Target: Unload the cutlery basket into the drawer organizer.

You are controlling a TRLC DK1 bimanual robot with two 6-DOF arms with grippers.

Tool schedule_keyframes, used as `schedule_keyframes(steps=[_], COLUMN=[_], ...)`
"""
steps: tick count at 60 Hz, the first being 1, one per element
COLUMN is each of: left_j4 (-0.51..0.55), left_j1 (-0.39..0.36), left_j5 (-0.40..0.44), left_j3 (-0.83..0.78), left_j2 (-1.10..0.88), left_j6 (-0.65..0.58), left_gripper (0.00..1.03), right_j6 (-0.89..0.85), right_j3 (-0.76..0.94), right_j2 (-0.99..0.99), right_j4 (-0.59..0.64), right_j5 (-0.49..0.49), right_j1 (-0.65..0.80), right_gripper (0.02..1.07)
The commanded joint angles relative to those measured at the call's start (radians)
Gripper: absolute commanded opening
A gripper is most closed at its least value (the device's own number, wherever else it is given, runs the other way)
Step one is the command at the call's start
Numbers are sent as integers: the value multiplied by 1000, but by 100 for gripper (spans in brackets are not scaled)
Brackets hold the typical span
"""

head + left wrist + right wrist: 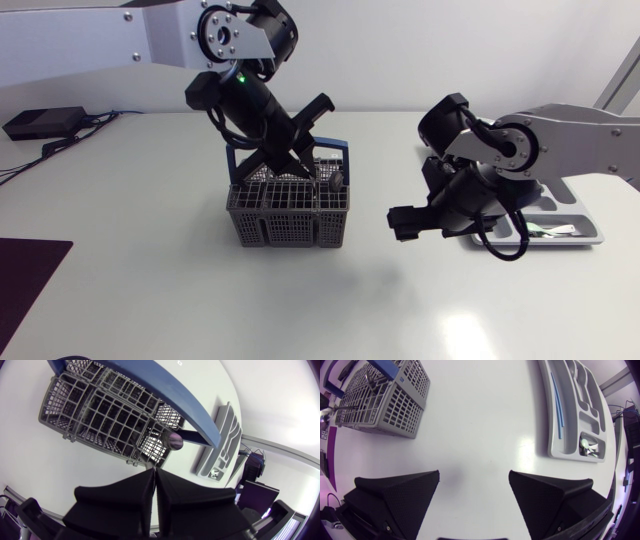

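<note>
I judge the unloading to be partway through. Several shiny pieces [590, 445] already lie in an end compartment of the organizer [570, 390], and cutlery stands in the basket [290, 225].

My left pincer [155, 472] hangs over the basket, just above its middle. Its fingers are pressed flat together, and I can see a thin utensil held between their tips. Just ahead of the tips a dark-ended utensil [175, 440] sticks up from a corner cell, close under the basket's blue handle [190, 405].

My right pincer [474, 474] hovers over bare surface [480, 420] between the basket and the organizer. Its fingers are spread wide and it is empty. From there I can see more cutlery in the basket's far cells, though not clearly enough to name the pieces.

The step in hand looks like fetching the next piece. The left fingers must stay clear of the blue handle, which crosses close by and could snag a finger. Then comes a straight lift until the piece clears the mesh.

The organizer sits well off to my right, partly under the right arm. The piece would therefore have to be carried across or passed to the open right pincer, and I can't tell which is planned.
</note>
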State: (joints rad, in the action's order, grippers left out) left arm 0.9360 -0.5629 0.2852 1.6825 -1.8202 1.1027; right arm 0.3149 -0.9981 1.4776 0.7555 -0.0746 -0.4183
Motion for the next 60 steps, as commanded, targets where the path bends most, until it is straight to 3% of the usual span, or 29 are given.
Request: schedule_keyframes(steps=[1, 42, 60], left_j4=[20, 64, 64], left_j1=[9, -5, -51], left_j5=[25, 37, 62], left_j3=[40, -15, -93], left_j2=[33, 248, 317], left_j6=[19, 17, -1], left_gripper=[4, 4, 4], right_j6=[30, 24, -106], right_j3=[30, 44, 76], right_j2=[-10, -109, -206], right_j4=[1, -1, -12], right_j5=[-4, -2, 96], right_j1=[-10, -40, -42], right_gripper=[102, 102, 102])
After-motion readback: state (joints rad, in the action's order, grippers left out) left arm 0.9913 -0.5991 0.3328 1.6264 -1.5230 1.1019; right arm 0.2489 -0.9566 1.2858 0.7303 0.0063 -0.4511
